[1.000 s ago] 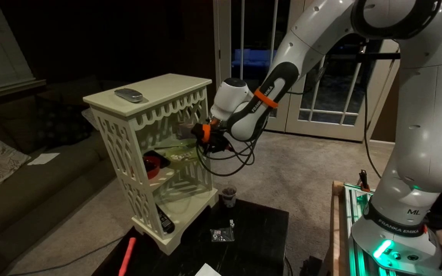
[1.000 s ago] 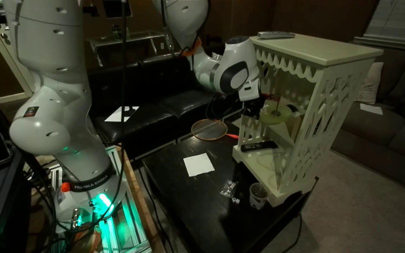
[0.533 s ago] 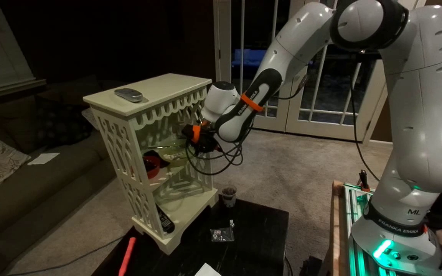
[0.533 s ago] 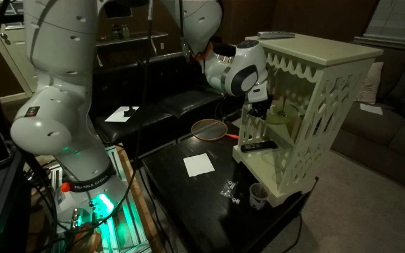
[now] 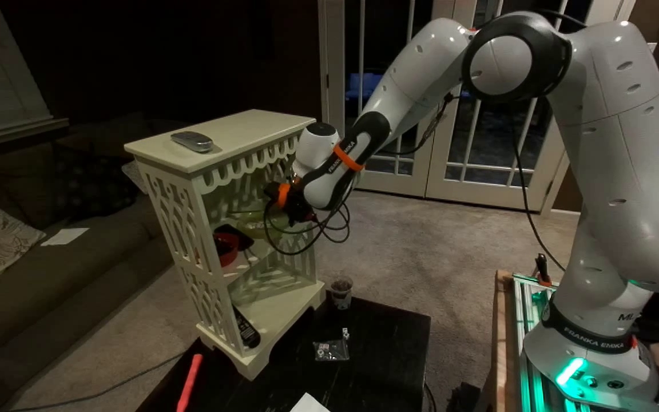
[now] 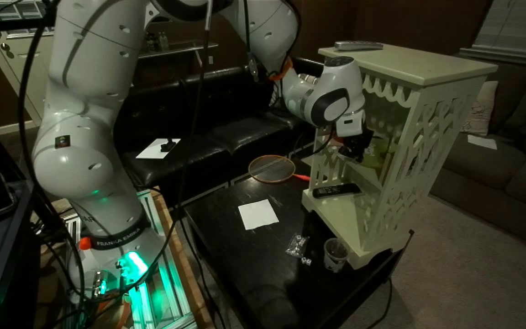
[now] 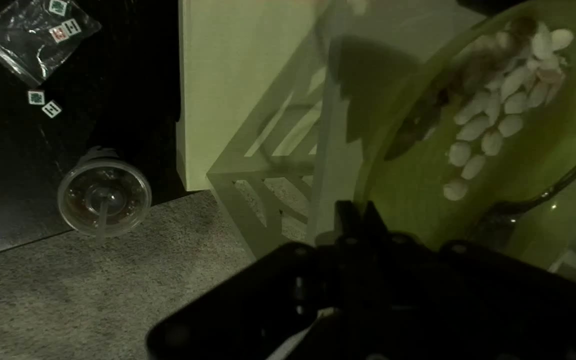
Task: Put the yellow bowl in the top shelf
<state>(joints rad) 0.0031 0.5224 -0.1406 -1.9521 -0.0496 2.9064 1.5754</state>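
The yellow bowl [image 5: 249, 222] holds white pieces and a metal utensil; it shows close up in the wrist view [image 7: 408, 195]. My gripper [image 7: 361, 210] is shut on its rim, with the fingers on either side of the edge. The bowl is inside the top shelf [image 5: 252, 258] of the cream rack, above the shelf board, which also shows in an exterior view [image 6: 365, 176]. I cannot tell whether the bowl touches the board. My gripper [image 6: 356, 148] is at the rack's open front and hides part of the bowl.
A red bowl [image 5: 227, 249] and a dark flat item [image 5: 241, 236] are on the same shelf. A scalloped trim [image 6: 388, 93] hangs over the opening. A black remote [image 6: 336, 190] lies on the lower tier. A cup [image 6: 336, 254] stands beside the rack. A grey remote [image 5: 192, 141] lies on top.
My arm has carried the bowl further into the top shelf. The gripper has moved left in an exterior view and right in an exterior view from elsewhere. The grip stays shut.
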